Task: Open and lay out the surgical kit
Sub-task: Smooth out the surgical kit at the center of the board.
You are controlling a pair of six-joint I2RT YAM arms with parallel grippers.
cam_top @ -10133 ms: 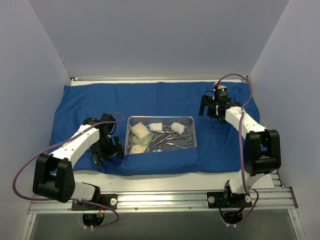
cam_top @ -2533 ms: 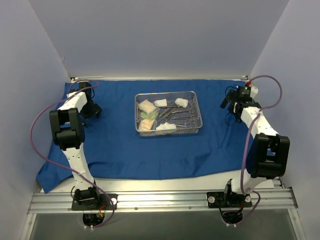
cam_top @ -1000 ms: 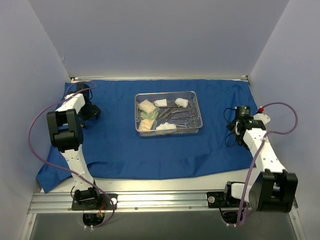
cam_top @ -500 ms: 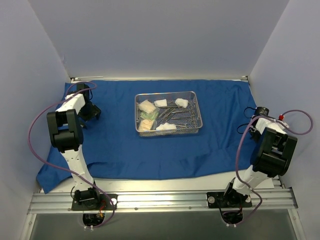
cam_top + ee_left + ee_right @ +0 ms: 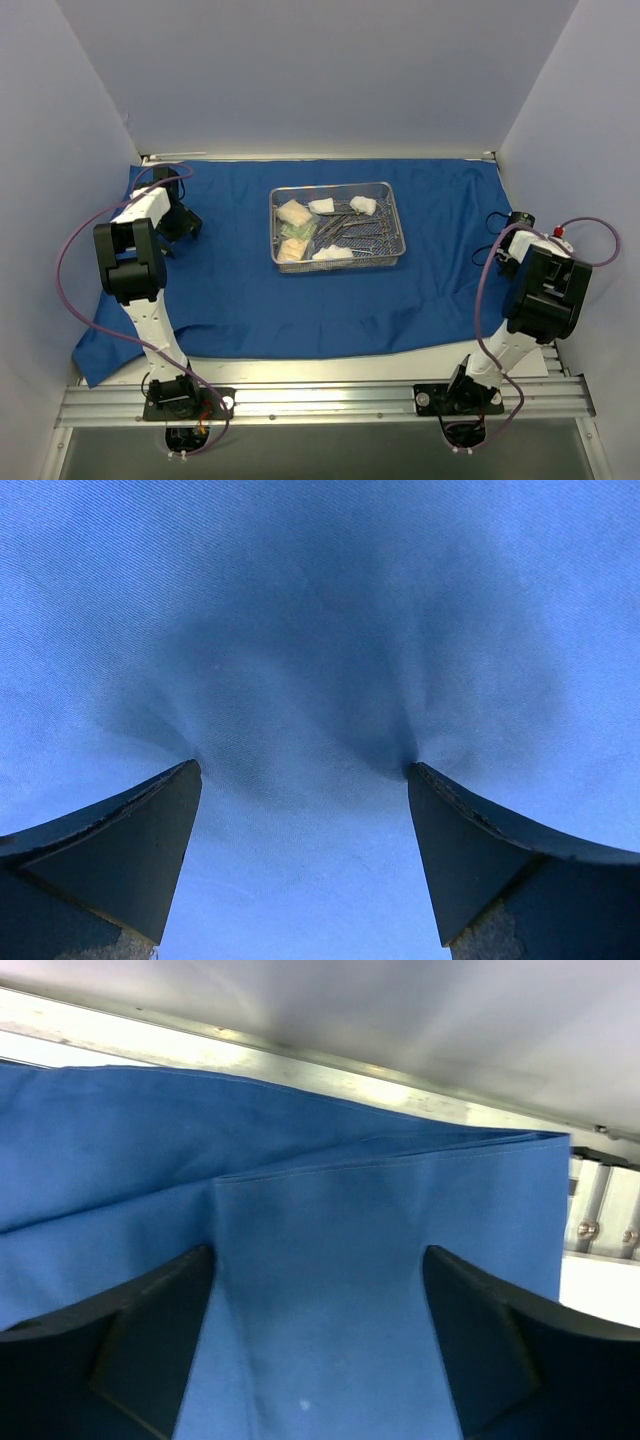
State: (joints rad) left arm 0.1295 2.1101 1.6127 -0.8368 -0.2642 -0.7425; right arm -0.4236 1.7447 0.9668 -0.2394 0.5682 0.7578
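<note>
The blue drape (image 5: 250,285) lies spread over the table. On its far middle stands the steel wire-mesh tray (image 5: 338,265), holding white gauze pads (image 5: 362,204), packets (image 5: 292,213) and steel instruments (image 5: 358,229). My left gripper (image 5: 180,222) is at the drape's far left. In the left wrist view it (image 5: 303,768) is open, and its fingertips (image 5: 190,772) dent the cloth (image 5: 310,630). My right gripper (image 5: 503,248) is at the drape's right edge. It (image 5: 318,1255) is open, with a folded-over flap of the drape (image 5: 330,1230) between its fingers.
The side walls stand close to both grippers, the right wall (image 5: 590,150) just beyond the drape's edge. A metal rail (image 5: 320,400) runs along the near edge with the arm bases on it. The right wrist view shows a metal strip (image 5: 300,1060) beyond the cloth.
My right arm has swung outward to the drape's right edge, and its jaws have narrowed a little. The left arm, tray and drape have not moved over the last second.
</note>
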